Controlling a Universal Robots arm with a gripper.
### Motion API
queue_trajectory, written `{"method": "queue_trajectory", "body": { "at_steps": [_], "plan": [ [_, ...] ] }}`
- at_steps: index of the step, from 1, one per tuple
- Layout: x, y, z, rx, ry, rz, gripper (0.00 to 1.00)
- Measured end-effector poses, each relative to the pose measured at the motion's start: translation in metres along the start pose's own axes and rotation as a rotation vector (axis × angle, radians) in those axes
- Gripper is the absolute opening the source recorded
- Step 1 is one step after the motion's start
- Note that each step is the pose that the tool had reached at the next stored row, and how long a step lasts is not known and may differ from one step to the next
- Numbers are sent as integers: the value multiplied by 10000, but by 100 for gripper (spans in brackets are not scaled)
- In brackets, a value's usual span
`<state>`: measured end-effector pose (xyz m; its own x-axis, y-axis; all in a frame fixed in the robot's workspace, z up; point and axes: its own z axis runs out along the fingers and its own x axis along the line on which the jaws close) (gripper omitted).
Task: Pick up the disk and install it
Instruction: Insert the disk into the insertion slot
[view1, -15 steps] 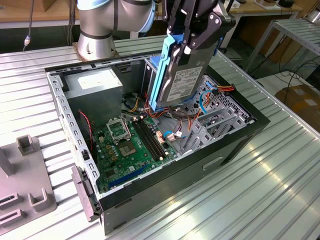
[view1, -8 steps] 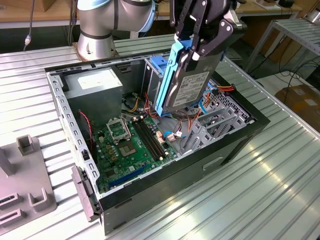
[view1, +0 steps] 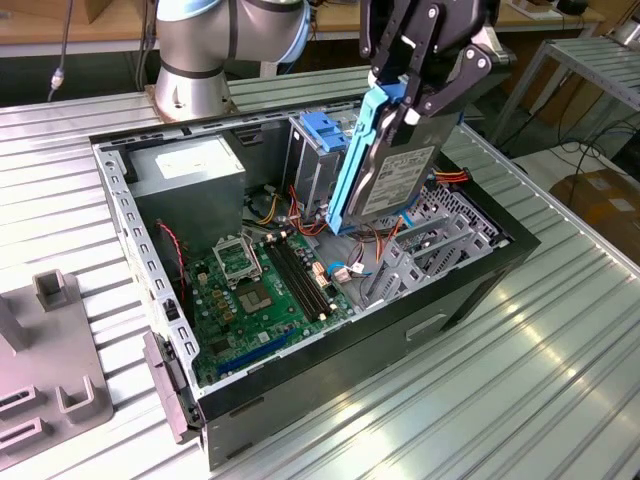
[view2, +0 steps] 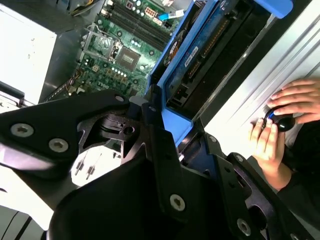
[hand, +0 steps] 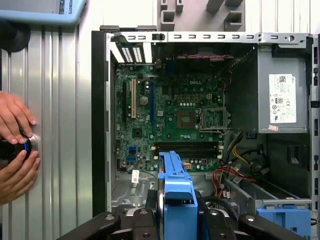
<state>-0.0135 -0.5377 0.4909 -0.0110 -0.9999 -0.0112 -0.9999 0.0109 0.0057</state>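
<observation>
Hanging above the open computer case (view1: 135, 235) in the exterior view, the gripper (view1: 415, 95) pinches the tilted disk (view1: 395, 175) by its upper end, just beside the drive cage (view1: 312, 165). In the second wrist view, the disk's blue rail sits clamped beside the motherboard (view2: 115, 55). In the first wrist view, a person's hands (hand: 15, 117) rest outside the case.

The computer case (view1: 330, 392) is lying open on top, leaving lots of room above the green board (view1: 255, 290). The tall metal cage (view1: 303, 175) is standing right beside the disk (view1: 400, 180). Red wires (hand: 222, 176) are crowding the space below. A person's hands (hand: 16, 172) are resting on the desk (view1: 540, 370) beside the case.
</observation>
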Motion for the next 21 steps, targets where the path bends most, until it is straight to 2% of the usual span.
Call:
{"method": "queue_trajectory", "body": {
  "at_steps": [6, 11, 12, 14, 17, 21],
  "plan": [
    [5, -161, 5, 0, -2, 0, 37],
    [24, -252, 10, 0, 0, 1, 37],
    [49, -313, 15, -1, 1, 1, 37],
    [85, -362, 21, 0, -1, 0, 37],
    [130, -391, 25, 0, 0, 1, 37],
    [233, -423, 40, 0, 0, 1, 37]
  ]
}}
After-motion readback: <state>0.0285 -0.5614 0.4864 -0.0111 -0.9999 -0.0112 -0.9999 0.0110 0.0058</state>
